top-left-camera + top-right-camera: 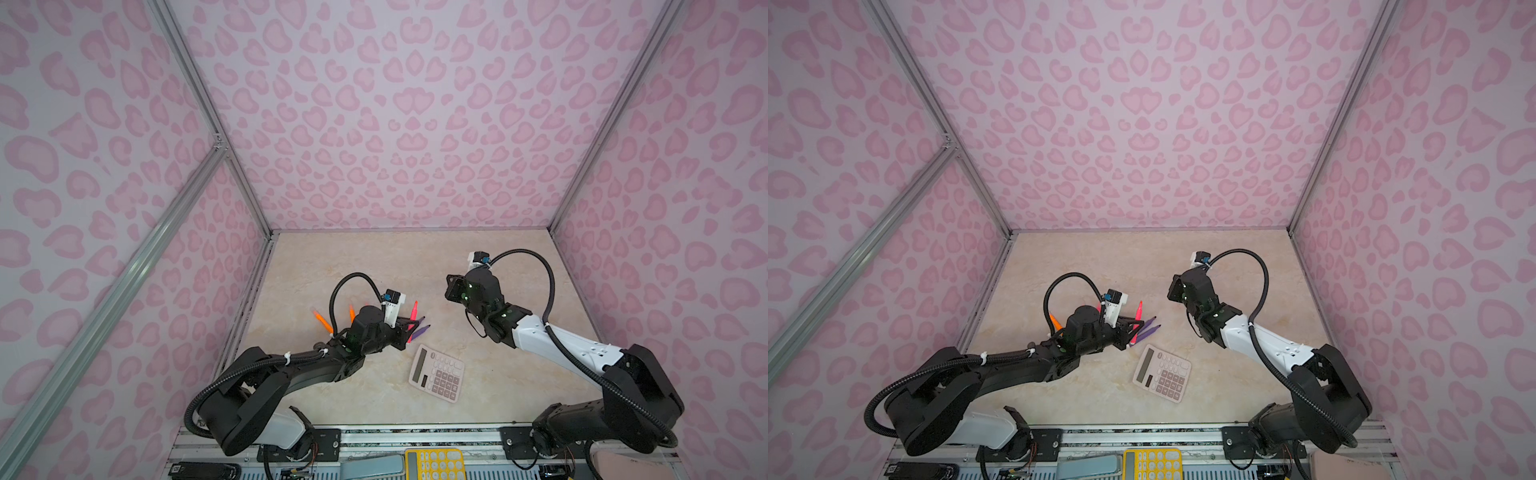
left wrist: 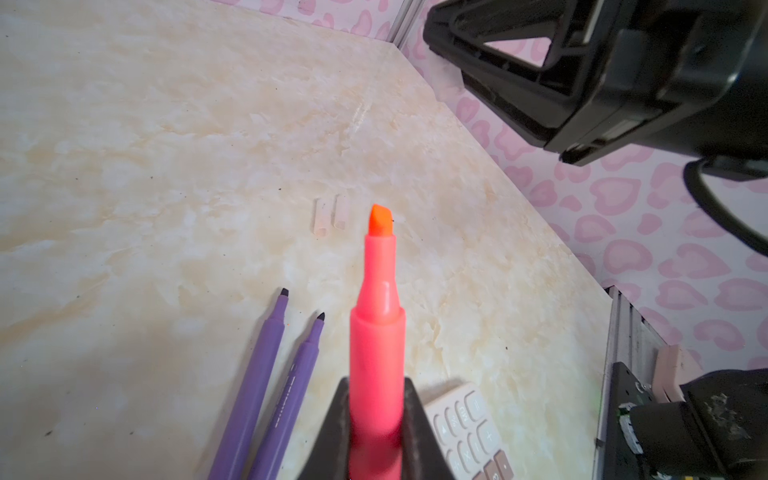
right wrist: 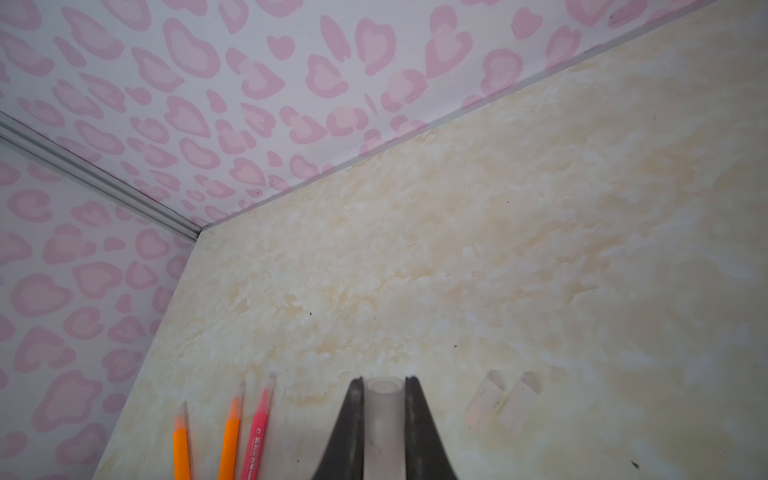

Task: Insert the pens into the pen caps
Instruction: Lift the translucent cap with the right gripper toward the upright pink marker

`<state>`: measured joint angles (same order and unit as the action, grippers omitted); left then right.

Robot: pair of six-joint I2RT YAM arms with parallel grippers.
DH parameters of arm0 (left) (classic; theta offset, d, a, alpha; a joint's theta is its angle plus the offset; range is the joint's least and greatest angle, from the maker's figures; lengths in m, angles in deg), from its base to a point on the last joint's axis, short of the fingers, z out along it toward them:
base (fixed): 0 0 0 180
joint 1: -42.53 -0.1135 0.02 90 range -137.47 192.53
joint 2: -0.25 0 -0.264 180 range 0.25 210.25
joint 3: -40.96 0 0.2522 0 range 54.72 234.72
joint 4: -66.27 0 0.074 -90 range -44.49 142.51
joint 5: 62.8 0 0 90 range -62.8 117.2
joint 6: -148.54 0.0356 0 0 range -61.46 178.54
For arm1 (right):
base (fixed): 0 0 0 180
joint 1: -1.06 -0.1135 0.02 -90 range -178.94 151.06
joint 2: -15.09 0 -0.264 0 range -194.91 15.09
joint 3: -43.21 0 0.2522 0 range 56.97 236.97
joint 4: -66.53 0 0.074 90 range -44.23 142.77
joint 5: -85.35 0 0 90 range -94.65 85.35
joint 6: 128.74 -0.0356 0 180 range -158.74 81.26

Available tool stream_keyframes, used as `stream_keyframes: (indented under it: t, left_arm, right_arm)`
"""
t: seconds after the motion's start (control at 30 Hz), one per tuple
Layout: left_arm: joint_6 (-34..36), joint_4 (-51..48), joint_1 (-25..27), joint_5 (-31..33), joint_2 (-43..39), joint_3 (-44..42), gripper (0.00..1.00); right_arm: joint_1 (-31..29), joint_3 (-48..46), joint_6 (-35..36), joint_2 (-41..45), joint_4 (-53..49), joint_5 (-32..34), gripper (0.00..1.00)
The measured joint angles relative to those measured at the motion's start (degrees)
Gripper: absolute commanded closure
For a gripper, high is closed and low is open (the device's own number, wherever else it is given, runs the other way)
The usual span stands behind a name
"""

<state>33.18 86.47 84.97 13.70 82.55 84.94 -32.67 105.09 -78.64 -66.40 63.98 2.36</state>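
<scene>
The left claw (image 2: 377, 399) pinches a pink pen (image 2: 377, 332), tip out; right claw (image 3: 384, 390) pinches a clear cap (image 3: 383, 419). Two purple pens (image 2: 258, 374) lie together on the surface (image 2: 166, 166).

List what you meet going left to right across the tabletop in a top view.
First an orange pen → second orange pen → pink-red pen, clamped in the left gripper → right gripper, shut on a clear pen cap. The purple pens and the calculator overlap these sideways, so they are left out.
</scene>
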Motion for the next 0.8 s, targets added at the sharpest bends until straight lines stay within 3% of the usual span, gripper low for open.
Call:
stream_keyframes:
  t: [0.23, 0.8]
  left_arm:
    - [1.2, -0.1, 0.6, 1.1, 1.4, 1.4, 0.97]
    - [2.5, -1.2, 2.4, 3.0, 6.6, 5.5, 0.97]
  right_arm:
    - [-1.7, 0.5, 0.1, -1.4, 0.9, -3.7, 0.99]
    - [-5.7, 1.7, -0.1, -2.8, 1.2, -3.6, 1.00]
